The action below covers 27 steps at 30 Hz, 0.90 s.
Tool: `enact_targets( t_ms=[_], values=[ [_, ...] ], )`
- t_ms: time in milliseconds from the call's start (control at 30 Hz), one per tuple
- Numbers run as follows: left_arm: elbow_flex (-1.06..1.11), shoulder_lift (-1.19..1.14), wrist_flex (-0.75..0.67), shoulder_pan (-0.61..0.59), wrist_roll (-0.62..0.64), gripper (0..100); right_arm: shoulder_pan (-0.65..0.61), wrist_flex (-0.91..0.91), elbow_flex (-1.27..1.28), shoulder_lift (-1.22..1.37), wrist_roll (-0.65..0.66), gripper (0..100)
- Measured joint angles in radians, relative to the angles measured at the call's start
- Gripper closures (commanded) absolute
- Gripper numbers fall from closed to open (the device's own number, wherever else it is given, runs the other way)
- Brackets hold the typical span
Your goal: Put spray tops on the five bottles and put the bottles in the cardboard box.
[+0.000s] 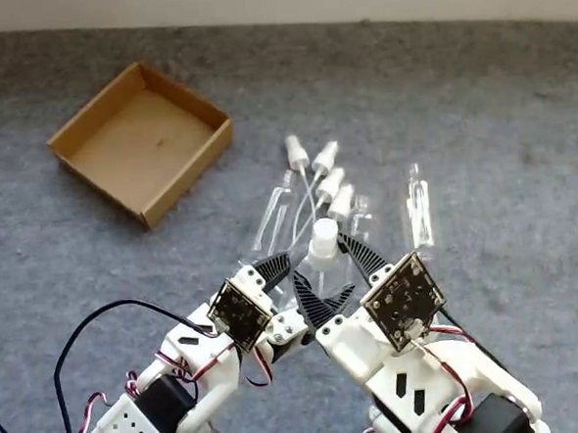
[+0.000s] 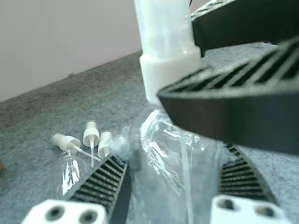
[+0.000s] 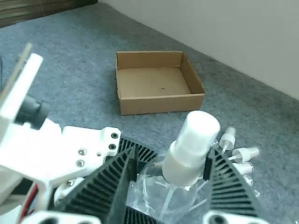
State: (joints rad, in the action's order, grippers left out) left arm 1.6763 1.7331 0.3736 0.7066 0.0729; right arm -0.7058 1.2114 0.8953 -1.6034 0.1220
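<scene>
A clear bottle [image 1: 321,266] stands upright between the two arms near the front of the table, with a white spray top [image 1: 324,236] on its neck. My left gripper [image 1: 295,287] is shut on the bottle body [image 2: 163,158], its ribbed fingers [image 2: 100,186] on either side. My right gripper [image 1: 344,277] is part open around the spray top [image 3: 194,135] at its collar, above the bottle [image 3: 149,186]. The open cardboard box [image 1: 188,174] sits at the far left with nothing in it. Several loose spray tops [image 1: 325,157] and clear bottles [image 1: 269,218] lie just beyond the grippers.
One clear bottle [image 1: 419,209] lies apart to the right of the pile. The grey carpeted table surface [image 1: 499,115] stretches bare to the right and back. A black cable [image 1: 90,332] loops at the front left beside the left arm.
</scene>
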Motion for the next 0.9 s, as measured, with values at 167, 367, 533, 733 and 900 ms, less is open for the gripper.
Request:
enact_targets(
  t_ms=[167, 367, 533, 733, 900],
  values=[
    [0.000, 0.000, 0.000, 0.000, 0.000, 87, 0.000, 0.049, -0.002, -0.003, 0.006, 79.6],
    [0.000, -0.002, 0.000, 0.003, 0.000, 87, 0.103, 0.069, -0.002, -0.009, 0.008, 79.6],
    [0.000, -0.002, 0.000, 0.000, 0.003, 87, 0.203, 0.069, -0.002, -0.009, 0.008, 79.6],
    [0.000, -0.002, 0.000, -0.091, 0.000, 87, 0.316, 0.069, -0.002, -0.009, 0.008, 79.6],
    [0.000, -0.002, 0.000, -0.181, 0.000, 87, 0.345, 0.069, -0.002, -0.009, 0.008, 79.6]
  ],
)
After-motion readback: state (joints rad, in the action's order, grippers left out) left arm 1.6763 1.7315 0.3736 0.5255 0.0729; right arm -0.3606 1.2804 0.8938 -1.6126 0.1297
